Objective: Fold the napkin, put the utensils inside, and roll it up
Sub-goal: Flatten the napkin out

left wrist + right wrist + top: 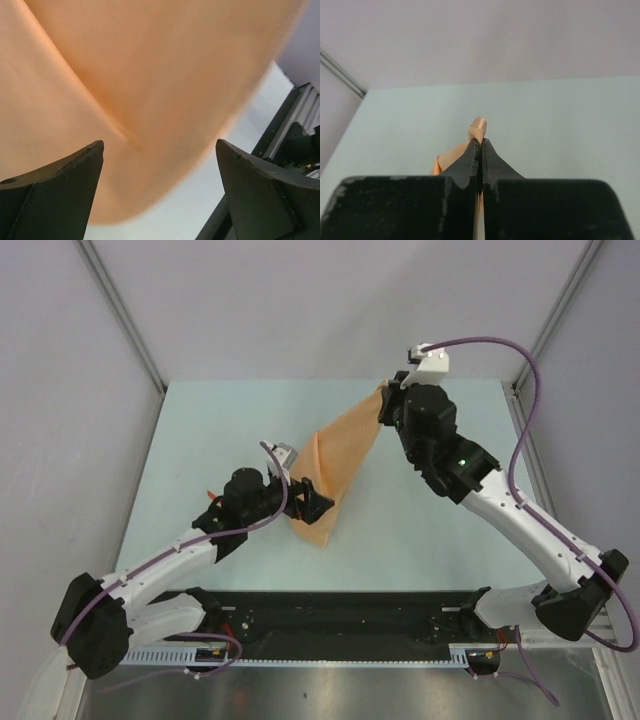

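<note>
The peach-orange napkin (pixel 340 455) hangs stretched in the air as a long narrow triangle. My right gripper (pixel 385 405) is shut on its upper corner at the far middle of the table. In the right wrist view a curl of the napkin (pixel 479 125) pokes out past the closed right gripper (pixel 481 140). The napkin's lower end droops to the table beside my left gripper (pixel 305 502), which is open. The cloth (pixel 150 75) fills the left wrist view beyond the left gripper (pixel 159 142), with nothing between its wide-apart fingers. A thin orange-red sliver (pixel 208 492), perhaps the utensils, peeks out by the left arm.
The pale green table (pixel 430 530) is boxed in by grey walls at the back and sides. A black base rail (pixel 340 615) with both arm mounts runs along the near edge. Purple cables loop off each arm.
</note>
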